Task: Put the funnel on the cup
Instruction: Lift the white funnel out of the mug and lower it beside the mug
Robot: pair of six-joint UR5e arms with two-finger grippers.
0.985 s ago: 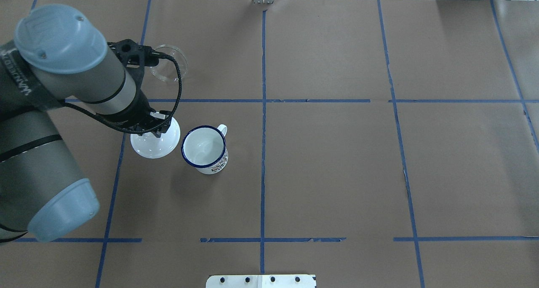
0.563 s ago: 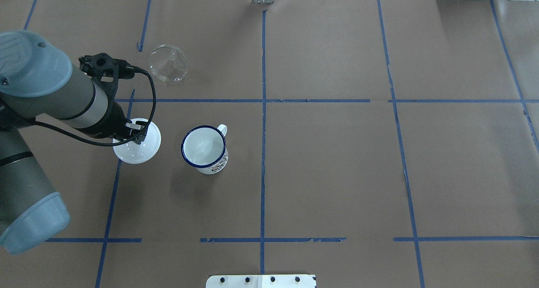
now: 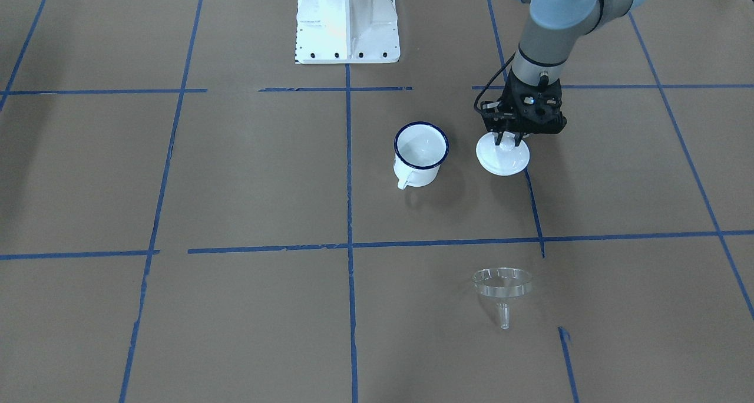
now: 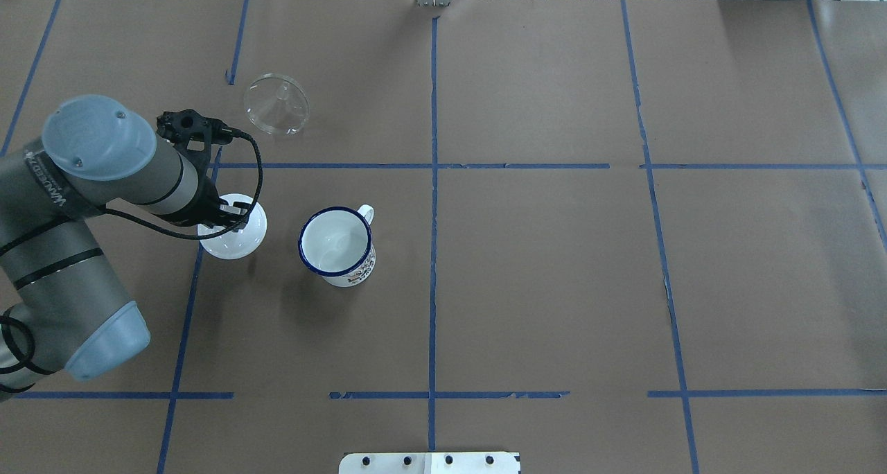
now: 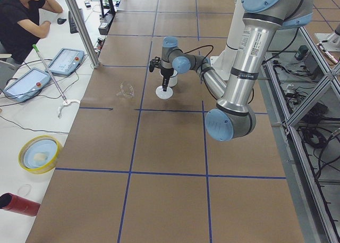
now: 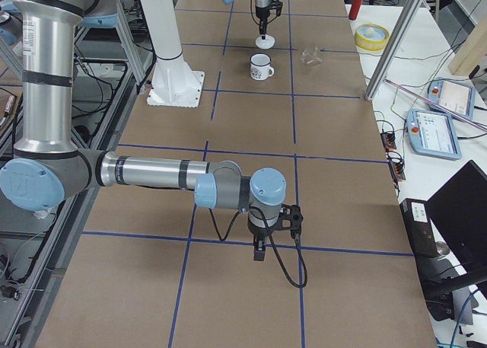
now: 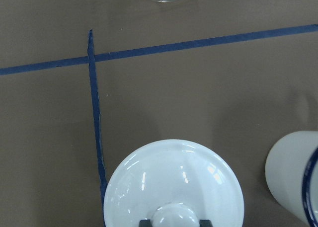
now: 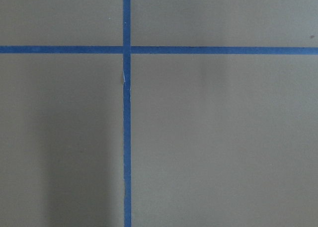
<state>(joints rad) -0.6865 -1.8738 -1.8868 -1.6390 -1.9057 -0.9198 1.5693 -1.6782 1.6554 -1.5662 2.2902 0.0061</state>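
funnel [image 4: 276, 104], clear and small, lies tipped on its side on the brown paper of the table [image 4: 554, 287], ahead of the left gripper [image 4: 232, 223] on the side away from the robot and well apart from it; its spout points away from the robot. nothing touches it.

the left gripper points straight down with its jaws drawn in to a narrow gap, pinching the round knob on top of a white domed lid [image 4: 232, 236]. in the left wrist view the two dark fingertips [image 7: 144, 222] flank that knob on either side, pressed against it. the lid hangs clear above the paper. a blue tape line [image 7: 97, 117] runs under the lid's edge.

the cup [image 4: 337, 245], a white enamel mug with a dark blue rim, stands upright and uncovered near the gripper, on its right, apart from the lid, with its handle turned away from the robot.

the right gripper [image 6: 259, 249] hangs over bare paper far from all of this; whether it is spread or closed cannot be told.
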